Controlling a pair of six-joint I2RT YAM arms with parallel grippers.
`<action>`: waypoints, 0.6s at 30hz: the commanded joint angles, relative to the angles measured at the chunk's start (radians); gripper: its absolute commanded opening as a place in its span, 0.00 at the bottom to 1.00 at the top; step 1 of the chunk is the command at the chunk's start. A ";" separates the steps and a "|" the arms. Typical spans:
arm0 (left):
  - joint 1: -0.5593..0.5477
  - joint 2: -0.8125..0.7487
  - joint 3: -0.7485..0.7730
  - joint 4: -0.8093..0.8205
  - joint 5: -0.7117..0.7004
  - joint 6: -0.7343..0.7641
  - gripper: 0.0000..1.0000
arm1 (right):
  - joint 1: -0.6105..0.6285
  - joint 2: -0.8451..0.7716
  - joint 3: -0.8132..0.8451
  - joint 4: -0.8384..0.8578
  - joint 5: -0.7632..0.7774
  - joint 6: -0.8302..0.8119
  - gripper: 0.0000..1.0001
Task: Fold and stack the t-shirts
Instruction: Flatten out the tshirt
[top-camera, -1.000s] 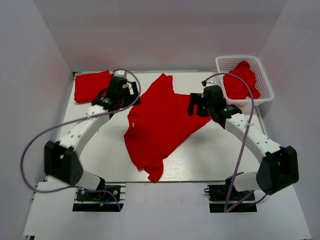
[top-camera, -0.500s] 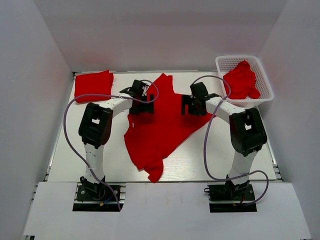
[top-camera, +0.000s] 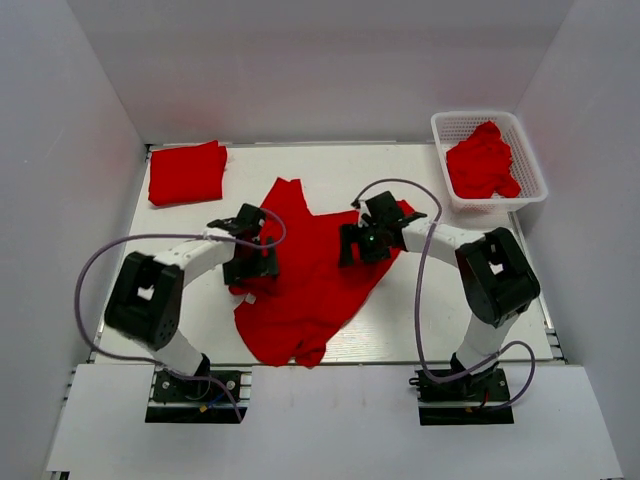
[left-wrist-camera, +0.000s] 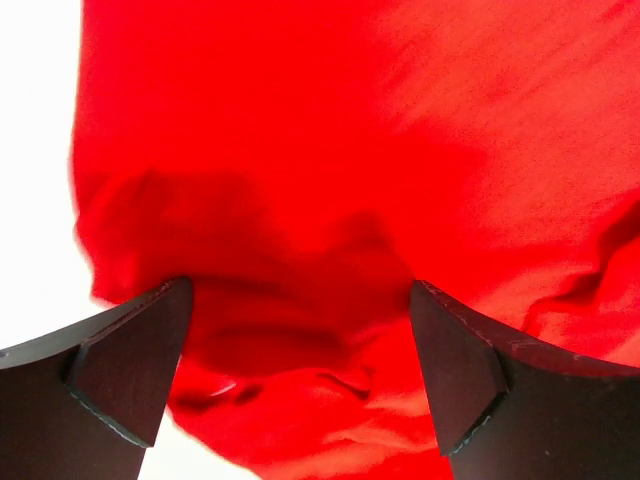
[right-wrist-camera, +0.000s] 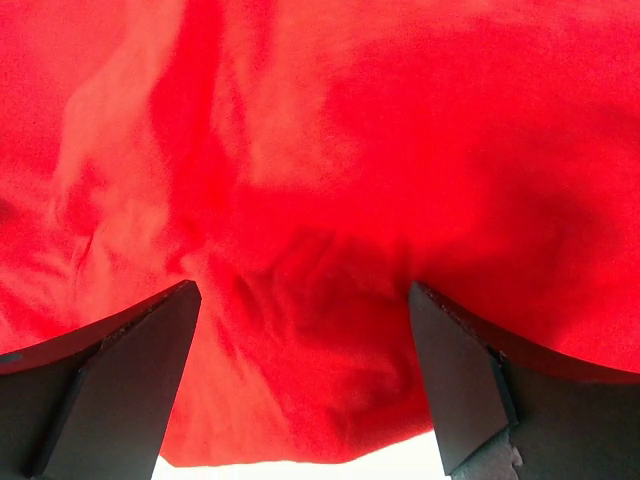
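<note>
A red t-shirt (top-camera: 312, 285) lies crumpled and spread out on the white table (top-camera: 200, 320), its lower part bunched near the front edge. My left gripper (top-camera: 252, 264) is low over the shirt's left edge. In the left wrist view its jaws stand wide apart (left-wrist-camera: 298, 300) with rumpled red cloth (left-wrist-camera: 330, 150) under and between them. My right gripper (top-camera: 355, 246) is over the shirt's right side, also open (right-wrist-camera: 300, 295), with the cloth (right-wrist-camera: 350, 120) and its edge between the fingers. Neither holds cloth.
A folded red t-shirt (top-camera: 186, 172) lies at the back left corner. A white mesh basket (top-camera: 520, 125) at the back right holds crumpled red shirts (top-camera: 482, 160). White walls close in the table on three sides.
Both arms have drawn back toward the near edge, and the red t-shirt has slid nearer and a little left with them. Its top has left the back edge.
</note>
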 joint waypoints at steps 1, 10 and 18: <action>-0.006 -0.181 -0.056 -0.198 -0.063 -0.095 1.00 | 0.076 -0.082 -0.061 -0.021 -0.155 -0.068 0.90; 0.003 -0.259 0.165 -0.055 -0.201 -0.045 1.00 | 0.086 -0.234 0.080 -0.085 0.162 0.066 0.90; 0.034 0.240 0.730 -0.125 -0.284 0.104 1.00 | -0.060 -0.076 0.300 -0.239 0.320 0.154 0.90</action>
